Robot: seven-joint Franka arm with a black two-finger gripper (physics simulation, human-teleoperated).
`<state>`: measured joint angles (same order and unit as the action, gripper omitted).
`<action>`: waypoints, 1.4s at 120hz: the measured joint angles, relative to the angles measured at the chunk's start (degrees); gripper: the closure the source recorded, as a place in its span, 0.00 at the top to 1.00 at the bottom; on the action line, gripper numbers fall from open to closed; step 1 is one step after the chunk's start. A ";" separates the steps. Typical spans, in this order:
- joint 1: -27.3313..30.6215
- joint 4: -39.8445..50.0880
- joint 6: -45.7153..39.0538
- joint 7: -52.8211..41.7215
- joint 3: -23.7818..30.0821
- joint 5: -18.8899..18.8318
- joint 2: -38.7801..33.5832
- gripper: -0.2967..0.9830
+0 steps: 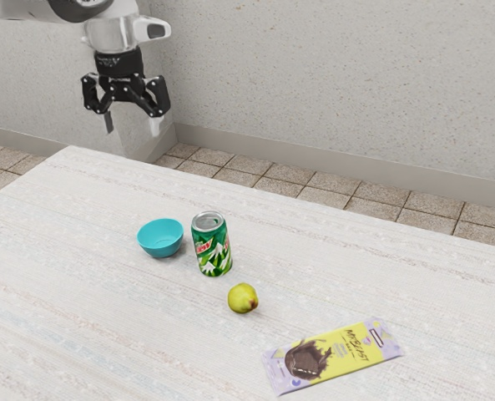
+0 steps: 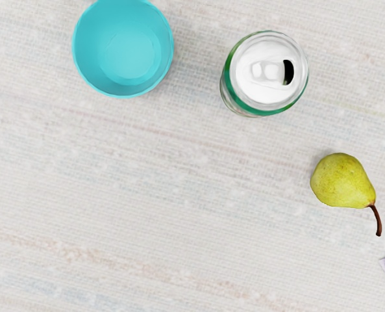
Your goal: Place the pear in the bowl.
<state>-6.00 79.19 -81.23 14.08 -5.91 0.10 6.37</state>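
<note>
Apparently pre-grasp: end effector [image 1: 132, 124] open and empty, pear [image 1: 242, 298] lying on the surface [image 1: 88, 309] near the Mountain Dew can [image 1: 213, 249], so next move needs to reach over, clearing the can.

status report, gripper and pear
Gripper open, empty, above the table. Pear on the table, outside the bowl. Soda can stands near both, possible obstacle.
</note>
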 joint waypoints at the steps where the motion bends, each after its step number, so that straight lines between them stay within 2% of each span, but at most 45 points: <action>1: 0.00 -0.02 -0.20 -0.03 0.00 -0.01 0.02 0.77; 30: -1.40 -2.87 -3.88 2.51 0.52 0.49 3.48 0.77; 49: -13.75 -2.47 -5.03 13.55 0.32 -1.10 6.91 0.77; 59: -18.00 3.29 -8.39 19.09 -0.96 -0.75 7.87 0.77; 82: -17.73 22.88 -21.85 29.23 -2.93 2.48 4.72 0.77; 106: -16.49 32.35 -33.66 36.83 -3.22 4.33 5.54 0.77; 134: -16.18 35.29 -42.48 42.84 -3.23 6.49 9.20 0.77; 168: -16.84 35.35 -47.64 47.34 -3.23 9.33 14.47 0.77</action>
<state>-22.84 114.54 -128.87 61.42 -9.14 9.43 20.83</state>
